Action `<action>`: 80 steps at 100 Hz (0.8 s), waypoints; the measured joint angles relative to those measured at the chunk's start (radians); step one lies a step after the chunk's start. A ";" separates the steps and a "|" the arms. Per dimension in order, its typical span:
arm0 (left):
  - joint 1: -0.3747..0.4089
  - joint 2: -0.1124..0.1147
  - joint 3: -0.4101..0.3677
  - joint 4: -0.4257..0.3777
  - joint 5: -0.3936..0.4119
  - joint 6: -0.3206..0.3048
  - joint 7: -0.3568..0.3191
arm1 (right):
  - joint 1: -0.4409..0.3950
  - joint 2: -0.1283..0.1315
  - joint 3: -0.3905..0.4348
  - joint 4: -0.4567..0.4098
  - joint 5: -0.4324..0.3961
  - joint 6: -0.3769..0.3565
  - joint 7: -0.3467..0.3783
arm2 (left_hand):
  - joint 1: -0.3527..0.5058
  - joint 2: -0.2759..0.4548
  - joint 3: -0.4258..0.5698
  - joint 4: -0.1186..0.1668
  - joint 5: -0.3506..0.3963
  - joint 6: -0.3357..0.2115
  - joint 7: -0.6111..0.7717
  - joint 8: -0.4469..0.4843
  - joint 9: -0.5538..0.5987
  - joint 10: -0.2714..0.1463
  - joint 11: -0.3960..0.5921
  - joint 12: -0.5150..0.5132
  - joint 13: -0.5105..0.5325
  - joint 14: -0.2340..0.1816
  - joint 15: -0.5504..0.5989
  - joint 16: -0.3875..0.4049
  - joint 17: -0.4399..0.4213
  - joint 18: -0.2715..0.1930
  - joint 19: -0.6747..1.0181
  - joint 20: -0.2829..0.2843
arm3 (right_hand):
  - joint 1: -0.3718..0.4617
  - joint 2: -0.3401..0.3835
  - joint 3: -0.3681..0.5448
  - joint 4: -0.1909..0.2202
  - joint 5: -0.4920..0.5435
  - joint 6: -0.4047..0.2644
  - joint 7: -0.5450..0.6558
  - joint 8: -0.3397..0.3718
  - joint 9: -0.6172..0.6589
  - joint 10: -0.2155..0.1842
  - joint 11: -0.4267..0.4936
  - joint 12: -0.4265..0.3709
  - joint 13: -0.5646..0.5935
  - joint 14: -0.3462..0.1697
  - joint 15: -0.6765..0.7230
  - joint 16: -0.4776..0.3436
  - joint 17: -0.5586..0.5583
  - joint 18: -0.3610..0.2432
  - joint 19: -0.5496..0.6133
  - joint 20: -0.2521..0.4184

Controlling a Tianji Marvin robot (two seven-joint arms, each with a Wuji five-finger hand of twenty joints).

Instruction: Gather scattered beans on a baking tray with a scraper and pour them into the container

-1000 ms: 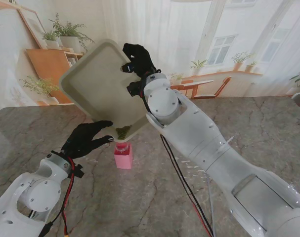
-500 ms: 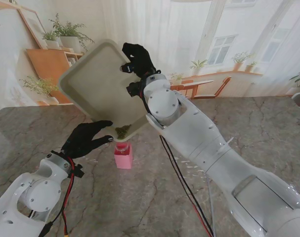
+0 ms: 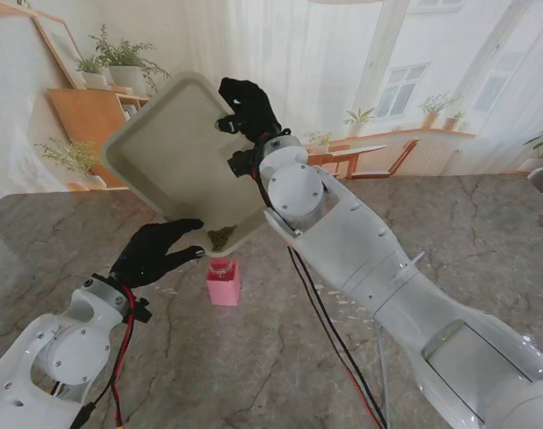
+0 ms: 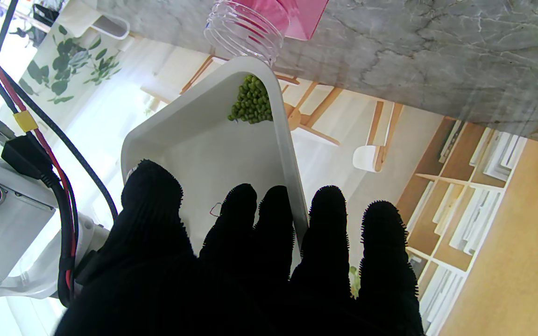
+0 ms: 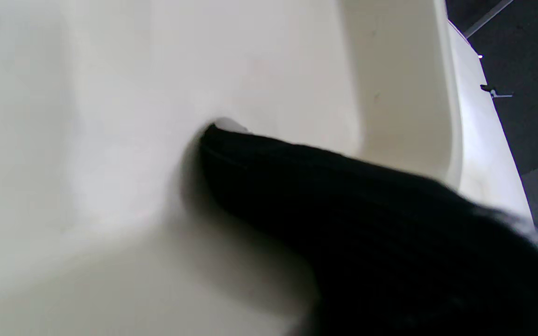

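My right hand [image 3: 244,105] is shut on the far edge of the cream baking tray [image 3: 173,152] and holds it steeply tilted in the air, one corner pointing down. A small heap of green beans [image 3: 221,238] lies in that low corner, just above the mouth of the pink container [image 3: 223,281] standing on the table. My left hand [image 3: 156,253] is open, its spread fingers resting against the tray's lower left rim. In the left wrist view the beans [image 4: 251,100] sit right at the tray's [image 4: 213,140] corner, close to the container's clear ribbed mouth [image 4: 245,28]. No scraper is in view.
The grey marble table [image 3: 450,232] stretches to both sides of the container. A black cable [image 3: 329,331] hangs along my right arm, near the container. The right wrist view holds mostly the tray's inner surface [image 5: 87,140] and a black finger [image 5: 367,224].
The tray has shifted very slightly to the left and tipped a touch more. The beans stay heaped in the low corner; both hands hold their places.
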 measured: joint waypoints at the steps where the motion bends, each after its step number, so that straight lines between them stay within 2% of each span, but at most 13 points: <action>1: 0.000 0.000 0.000 0.000 0.000 0.000 0.000 | 0.000 0.000 0.000 0.000 0.000 0.000 0.000 | 0.000 0.000 0.000 0.000 0.000 0.000 0.000 0.000 0.000 0.000 0.000 0.000 0.000 0.000 0.000 0.000 0.000 0.000 0.000 0.000 | 0.000 0.000 0.000 0.000 0.000 0.000 0.000 0.000 0.000 0.000 0.000 0.000 0.000 0.000 0.000 0.000 0.000 0.000 0.000 0.000; 80: 0.018 0.000 -0.002 -0.012 0.011 0.003 0.009 | -0.032 0.018 0.001 -0.058 -0.022 -0.025 0.000 | 0.000 0.000 0.000 0.000 0.000 0.000 0.000 0.000 0.000 -0.005 0.001 0.000 0.000 0.000 0.000 0.000 0.000 0.000 0.000 0.000 | 0.000 0.000 0.000 0.000 0.000 -0.010 0.000 0.000 0.000 -0.008 0.000 0.000 0.000 0.000 0.000 0.000 0.000 0.000 0.000 0.000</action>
